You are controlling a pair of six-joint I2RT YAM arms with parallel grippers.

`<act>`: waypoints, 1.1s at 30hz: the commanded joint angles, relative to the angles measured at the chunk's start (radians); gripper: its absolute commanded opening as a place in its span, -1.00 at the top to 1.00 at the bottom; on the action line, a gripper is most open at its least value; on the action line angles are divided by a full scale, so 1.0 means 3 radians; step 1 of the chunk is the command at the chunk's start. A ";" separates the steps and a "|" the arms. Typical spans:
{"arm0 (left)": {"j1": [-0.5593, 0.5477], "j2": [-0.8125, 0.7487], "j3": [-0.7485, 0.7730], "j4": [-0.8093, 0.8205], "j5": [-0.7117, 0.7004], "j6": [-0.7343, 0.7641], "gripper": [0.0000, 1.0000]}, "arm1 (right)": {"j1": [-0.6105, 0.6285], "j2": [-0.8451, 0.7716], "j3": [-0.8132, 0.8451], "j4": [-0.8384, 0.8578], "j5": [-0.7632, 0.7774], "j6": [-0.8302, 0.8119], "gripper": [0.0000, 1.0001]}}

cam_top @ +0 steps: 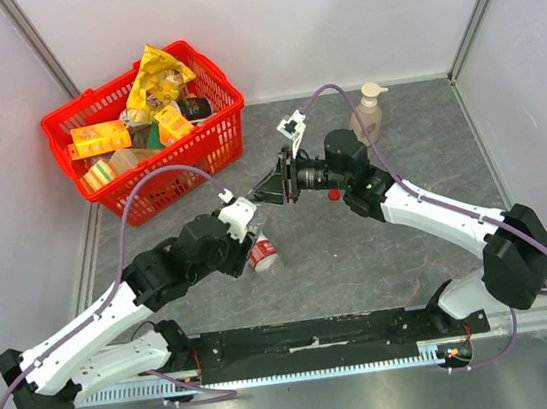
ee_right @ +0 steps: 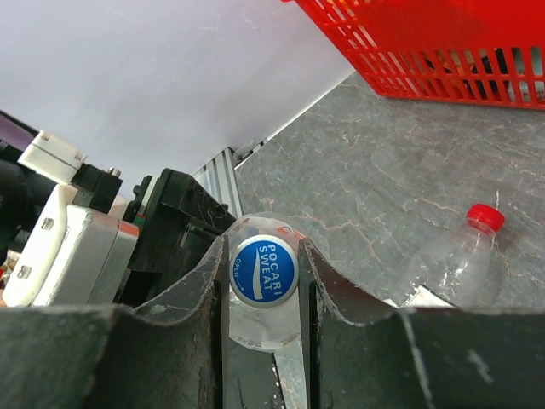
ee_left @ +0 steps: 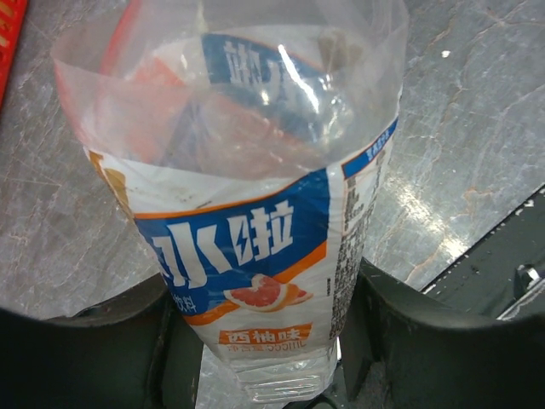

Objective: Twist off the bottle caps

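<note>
My left gripper [ee_left: 268, 341] is shut on a clear bottle [ee_left: 247, 213] with a white, blue and orange label, its dark fingers [ee_left: 387, 328] pressing on both sides. From above, that bottle [cam_top: 263, 252] hangs between the two arms, off the table. My right gripper [ee_right: 264, 274] is shut on its bottle cap [ee_right: 264, 269], a round cap with a blue printed top and pale rim. The left gripper [cam_top: 248, 230] and right gripper [cam_top: 257, 199] meet there. A second clear bottle [ee_right: 456, 264] with a red cap [ee_right: 485, 217] lies on the table; its red cap [cam_top: 334, 194] shows under the right arm.
A red basket [cam_top: 143, 131] full of snack packs stands at the back left. A beige pump soap bottle [cam_top: 369, 111] stands at the back right. White walls close in three sides. A black rail [cam_top: 311, 336] runs along the near edge.
</note>
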 commanded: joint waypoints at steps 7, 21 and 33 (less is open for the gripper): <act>-0.0014 -0.0252 -0.0027 0.0378 0.1028 0.0141 0.96 | 0.0018 -0.0240 -0.0029 0.0277 -0.0308 -0.0177 1.00; -0.0014 -0.0508 -0.0073 0.0562 0.1867 0.0223 0.96 | 0.0018 -0.0439 -0.0152 0.0727 -0.0845 -0.0244 1.00; -0.0014 -0.0447 -0.0038 0.0649 0.2446 0.0228 0.96 | 0.0018 -0.0521 -0.0270 0.1381 -0.1325 -0.0035 1.00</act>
